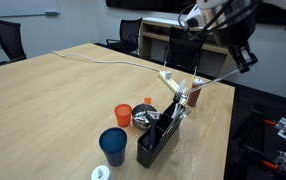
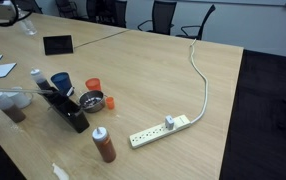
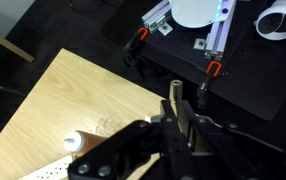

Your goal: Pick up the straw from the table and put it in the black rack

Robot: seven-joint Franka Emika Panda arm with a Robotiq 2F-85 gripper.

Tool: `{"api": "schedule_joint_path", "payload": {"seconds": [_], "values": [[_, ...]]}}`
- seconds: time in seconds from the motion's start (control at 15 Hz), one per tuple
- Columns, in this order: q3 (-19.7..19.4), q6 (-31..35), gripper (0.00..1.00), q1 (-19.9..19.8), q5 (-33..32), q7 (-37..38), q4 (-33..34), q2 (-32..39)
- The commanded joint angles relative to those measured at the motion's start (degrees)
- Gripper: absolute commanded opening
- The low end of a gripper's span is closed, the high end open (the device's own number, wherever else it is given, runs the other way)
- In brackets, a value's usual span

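Note:
My gripper (image 1: 245, 60) hangs high over the table's edge, beyond the power strip. In the wrist view its jaws (image 3: 177, 112) are shut on the straw (image 3: 175, 91), a thin pale tube whose end sticks out between the fingers. In an exterior view the straw (image 1: 213, 80) shows as a thin line slanting down from the gripper. The black rack (image 1: 158, 138) stands upright near the table's front, well below and away from the gripper. It also shows in the other exterior view (image 2: 65, 108). The gripper is only partly in that view.
Beside the rack stand a blue cup (image 1: 113, 145), an orange cup (image 1: 123, 115) and a metal bowl (image 1: 145, 117). A brown bottle (image 2: 103, 145), a white power strip (image 2: 158, 130) and its long white cable (image 2: 198, 75) lie nearby. The wrist view shows the table corner (image 3: 73, 100) and the floor.

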Motion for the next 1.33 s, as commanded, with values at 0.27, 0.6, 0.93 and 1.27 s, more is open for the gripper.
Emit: {"api": "schedule_joint_path", "payload": {"seconds": [0.27,0.6,0.93,1.27], "values": [[0.2,2.3,0.03,-4.1,0.7,-5.5,0.6,5.5],[0.0,6.2,0.03,-4.8,0.0,-6.2,1.4,7.5],[-0.3,7.9,0.03,-5.2,-0.3,-7.3,2.7,10.5],[-0.9,7.6,0.03,-5.6,-0.3,-9.4,4.7,13.4]]}}
